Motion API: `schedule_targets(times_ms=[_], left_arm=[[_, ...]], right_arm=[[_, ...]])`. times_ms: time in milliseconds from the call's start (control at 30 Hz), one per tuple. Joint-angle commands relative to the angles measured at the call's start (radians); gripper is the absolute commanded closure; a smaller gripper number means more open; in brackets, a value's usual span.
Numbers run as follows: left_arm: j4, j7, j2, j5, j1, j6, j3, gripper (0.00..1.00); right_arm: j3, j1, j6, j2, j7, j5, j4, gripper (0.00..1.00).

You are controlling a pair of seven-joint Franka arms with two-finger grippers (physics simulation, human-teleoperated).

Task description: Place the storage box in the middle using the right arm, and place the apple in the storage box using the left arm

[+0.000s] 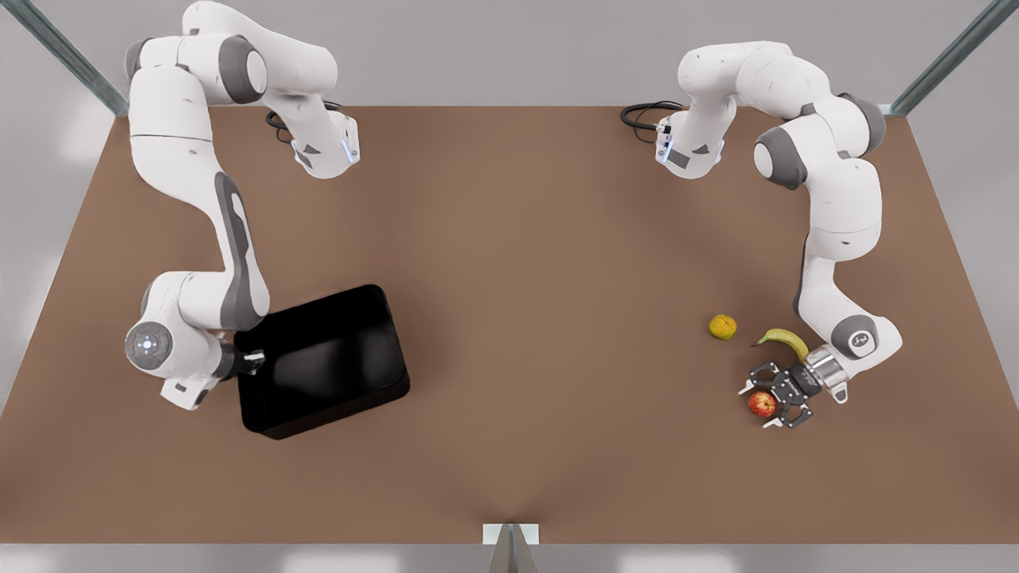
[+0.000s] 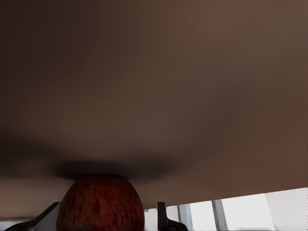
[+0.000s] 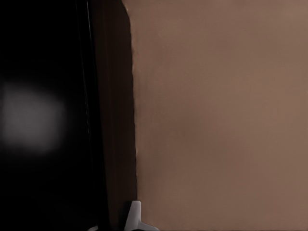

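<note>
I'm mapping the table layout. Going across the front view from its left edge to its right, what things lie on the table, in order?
Storage box → yellow-green fruit → apple, between the left gripper's fingers. The banana overlaps the apple's span, so I leave it unplaced. The right gripper is at the box's edge.

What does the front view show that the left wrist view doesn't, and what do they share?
Front view alone: the storage box at its left with the right tool at the box's wall, plus the banana and the yellow-green fruit beside the left tool. Left wrist view alone: the apple's dark shadow on the table, seen close. Both share the apple between the left tool's fingers, resting on the brown table.
</note>
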Motion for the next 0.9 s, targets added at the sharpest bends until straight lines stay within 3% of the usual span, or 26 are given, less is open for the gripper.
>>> schedule_targets(times_ms=[0,167,367,400,433,500,533,567,600,700,867], left_arm=[[-0.001,0.000,0.000,-0.022,0.000,-0.002,0.000,0.06],[-0.011,-0.011,0.000,-0.048,0.000,0.000,0.000,0.37],[-0.011,-0.015,-0.002,-0.048,0.000,0.000,0.002,0.56],[-0.011,-0.015,-0.002,-0.048,0.000,0.002,0.000,0.56],[-0.010,-0.014,-0.003,-0.048,0.002,-0.003,0.002,0.65],[-0.010,-0.018,-0.008,-0.048,0.000,-0.003,0.000,0.69],[-0.008,-0.028,-0.014,-0.048,0.002,-0.005,0.000,0.69],[-0.008,-0.035,-0.025,-0.045,0.002,-0.006,0.002,0.69],[-0.008,-0.035,-0.038,-0.039,0.000,-0.006,0.003,0.69],[-0.008,-0.078,-0.090,0.016,0.000,-0.008,0.006,0.73],[0.001,-0.107,-0.186,0.209,-0.012,-0.006,-0.034,0.73]], right_arm=[[0.000,0.011,-0.001,0.013,-0.002,0.021,0.019,0.79],[-0.008,0.228,-0.051,0.133,-0.002,0.106,0.201,0.79],[-0.009,0.376,-0.037,0.325,0.050,0.166,0.422,0.79],[-0.005,0.386,-0.034,0.346,0.076,0.167,0.447,0.79],[-0.001,0.391,-0.030,0.360,0.096,0.167,0.462,0.79],[0.000,0.400,-0.001,0.374,0.096,0.167,0.462,0.79],[0.000,0.400,0.001,0.377,0.096,0.169,0.467,0.75],[0.000,0.400,0.001,0.389,0.096,0.169,0.484,0.34],[0.000,0.402,0.007,0.391,0.095,0.167,0.482,0.00],[0.000,0.403,0.027,0.391,0.092,0.166,0.482,0.00],[0.000,0.405,0.042,0.391,0.095,0.167,0.484,0.00]])
